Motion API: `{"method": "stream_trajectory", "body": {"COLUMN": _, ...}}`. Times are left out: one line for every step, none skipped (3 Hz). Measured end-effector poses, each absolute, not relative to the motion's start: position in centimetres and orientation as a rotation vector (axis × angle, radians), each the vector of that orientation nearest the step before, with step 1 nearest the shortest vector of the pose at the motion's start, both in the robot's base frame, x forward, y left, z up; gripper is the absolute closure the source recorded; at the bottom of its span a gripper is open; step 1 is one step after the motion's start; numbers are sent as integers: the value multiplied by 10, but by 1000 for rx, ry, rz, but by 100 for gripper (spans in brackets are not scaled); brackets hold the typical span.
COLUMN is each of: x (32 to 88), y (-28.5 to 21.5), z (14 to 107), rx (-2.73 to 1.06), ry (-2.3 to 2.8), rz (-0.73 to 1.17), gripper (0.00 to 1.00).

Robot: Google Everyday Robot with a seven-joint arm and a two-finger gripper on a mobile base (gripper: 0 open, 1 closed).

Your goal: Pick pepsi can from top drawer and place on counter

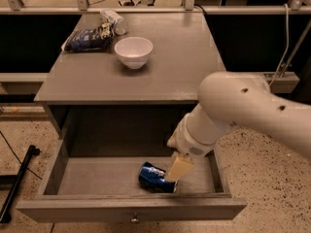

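In the camera view, the top drawer (97, 210) is seen pulled fully out below the counter (175, 67). The pepsi can (153, 176) is found lying on its side on the drawer floor, near the front panel and slightly right of the middle. The gripper (178, 170) is lowered into the drawer at the can's right end, carried by the thick white arm (243, 110). It overlaps the can in this view, yet contact cannot be confirmed, and whether it is released or closed on the can cannot be told.

The can is judged to be light and rigid enough if full, but thin-walled, so it could be dented by a hard squeeze. Its smooth, rounded side is likely to be slippery and free to roll on the flat floor. A hold across the middle of the cylinder, square to its long axis, is judged the safest.

On the counter a white bowl (133, 51), a dark blue snack bag (87, 38) and a small whitish container (114, 21) are gathered toward the rear left. The near right part is therefore judged suitable for placing.
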State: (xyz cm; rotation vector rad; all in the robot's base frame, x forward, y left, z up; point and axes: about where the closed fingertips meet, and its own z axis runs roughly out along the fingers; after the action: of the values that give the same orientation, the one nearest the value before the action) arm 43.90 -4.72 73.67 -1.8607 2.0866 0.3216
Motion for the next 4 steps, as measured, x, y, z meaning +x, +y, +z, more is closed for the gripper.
{"method": "stream_trajectory", "body": {"x": 429, "y": -39, "z": 699, "rx": -1901, "ry": 2099, "rz": 332, "gripper": 33}}
{"method": "stream_trajectory", "body": {"x": 423, "y": -36, "z": 667, "rx": -1926, "ry": 2122, "rz": 325, "gripper": 33}}
{"method": "stream_trajectory", "body": {"x": 424, "y": -35, "z": 665, "rx": -1932, "ry": 2126, "rz": 324, "gripper": 34}}
{"method": "stream_trajectory", "body": {"x": 424, "y": -35, "z": 668, "rx": -1932, "ry": 2125, "rz": 323, "gripper": 34}}
